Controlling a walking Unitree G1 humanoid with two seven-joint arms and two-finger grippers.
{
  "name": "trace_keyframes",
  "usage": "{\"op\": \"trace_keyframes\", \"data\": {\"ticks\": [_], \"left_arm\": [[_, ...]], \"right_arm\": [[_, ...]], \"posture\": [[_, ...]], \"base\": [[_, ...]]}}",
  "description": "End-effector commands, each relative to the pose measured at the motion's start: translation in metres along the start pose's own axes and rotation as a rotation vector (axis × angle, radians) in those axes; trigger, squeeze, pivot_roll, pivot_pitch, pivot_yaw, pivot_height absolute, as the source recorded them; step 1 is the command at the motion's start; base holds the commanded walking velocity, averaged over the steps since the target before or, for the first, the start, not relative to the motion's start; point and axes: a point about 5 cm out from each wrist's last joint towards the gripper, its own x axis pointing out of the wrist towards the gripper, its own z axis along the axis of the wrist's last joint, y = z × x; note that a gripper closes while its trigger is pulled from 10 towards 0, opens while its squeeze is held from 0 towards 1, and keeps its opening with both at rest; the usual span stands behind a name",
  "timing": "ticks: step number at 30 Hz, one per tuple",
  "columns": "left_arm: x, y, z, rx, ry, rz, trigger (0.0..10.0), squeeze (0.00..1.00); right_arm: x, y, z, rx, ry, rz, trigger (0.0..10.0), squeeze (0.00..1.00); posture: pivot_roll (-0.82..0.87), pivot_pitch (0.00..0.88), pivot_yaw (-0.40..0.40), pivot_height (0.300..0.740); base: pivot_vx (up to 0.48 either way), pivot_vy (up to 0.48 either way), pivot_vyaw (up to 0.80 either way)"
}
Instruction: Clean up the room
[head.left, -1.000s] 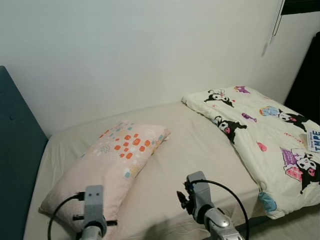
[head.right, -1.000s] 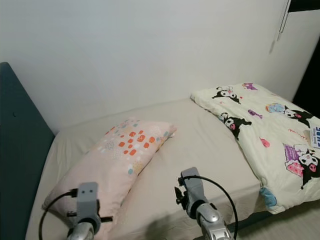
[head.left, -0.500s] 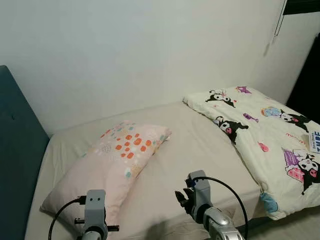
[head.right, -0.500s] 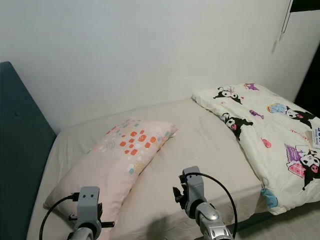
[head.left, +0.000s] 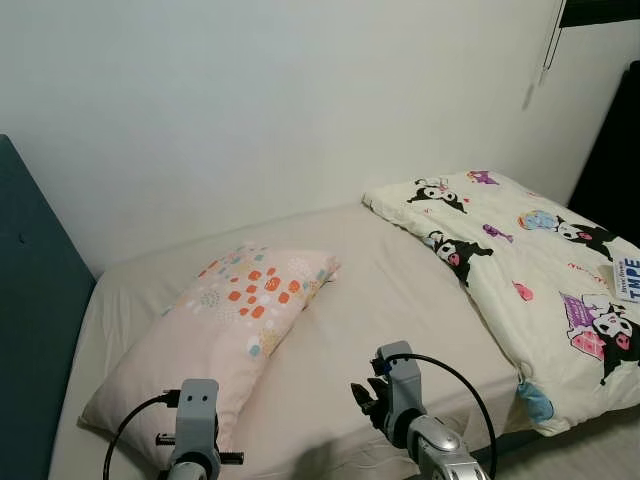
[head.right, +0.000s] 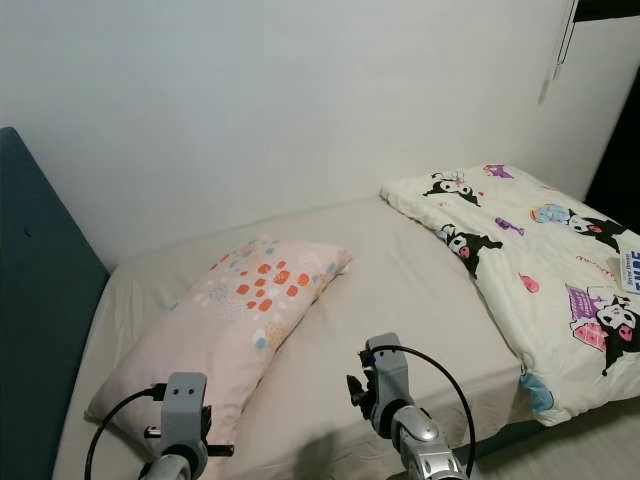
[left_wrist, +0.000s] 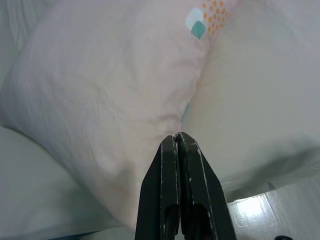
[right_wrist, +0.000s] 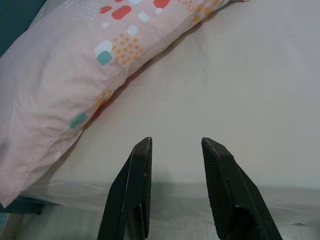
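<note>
A pink pillow (head.left: 235, 315) with orange and teal spots lies slantwise on the beige bed (head.left: 400, 290), near the headboard side. A cream cartoon-print duvet (head.left: 540, 265) is spread over the bed's right end. My left gripper (left_wrist: 176, 137) is shut with nothing in it, hovering over the pillow's near edge (left_wrist: 125, 100). My right gripper (right_wrist: 175, 145) is open above the bare sheet (right_wrist: 240, 90), the pillow (right_wrist: 90, 60) lying beside it. Both wrists (head.left: 197, 420) (head.left: 400, 390) show low in the head views.
A dark teal headboard (head.left: 35, 320) stands at the left. A white wall (head.left: 280, 110) runs behind the bed. A light floor strip (left_wrist: 260, 210) shows past the mattress edge. A labelled tag (head.left: 627, 278) rests on the duvet at far right.
The camera has drifted slightly. My left wrist has sunk a little lower in the head views; the right arm, pillow and duvet stay put.
</note>
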Motion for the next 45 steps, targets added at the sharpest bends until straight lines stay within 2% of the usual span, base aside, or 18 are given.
{"op": "trace_keyframes", "data": {"ticks": [1, 22, 27, 31, 45], "left_arm": [[-0.0024, 0.0065, -0.0046, 0.022, 0.02, 0.007, 10.0, 0.0], [0.0, 0.0058, -0.0028, 0.021, 0.027, 0.009, 10.0, 0.0], [0.0002, 0.0015, -0.0006, 0.04, 0.013, -0.038, 10.0, 0.0], [0.0001, -0.0005, -0.0009, 0.037, 0.016, -0.035, 10.0, 0.0], [-0.002, 0.0044, -0.0062, 0.026, 0.038, -0.009, 10.0, 0.0]], "right_arm": [[0.0002, 0.0017, 0.0005, 0.023, -0.005, -0.002, 10.0, 0.0], [0.0015, 0.0023, 0.001, 0.008, 0.007, 0.008, 10.0, 0.0], [0.0019, 0.0014, 0.0018, 0.004, 0.008, 0.005, 10.0, 0.0], [0.0024, 0.0003, 0.002, -0.013, 0.013, -0.002, 10.0, 0.0], [0.0035, -0.0037, 0.0048, -0.032, 0.014, -0.023, 10.0, 0.0]], "posture": [[-0.08, 0.0, 0.04, 0.738], [-0.08, 0.0, 0.041, 0.738], [-0.08, 0.0, 0.038, 0.738], [-0.08, 0.0, 0.037, 0.738], [-0.08, 0.0, 0.027, 0.738]], "base": [[0.0, 0.0, 0.0], [0.0, 0.0, 0.0], [0.0, 0.0, 0.0], [0.0, 0.0, 0.0], [0.0, 0.0, 0.0]]}}
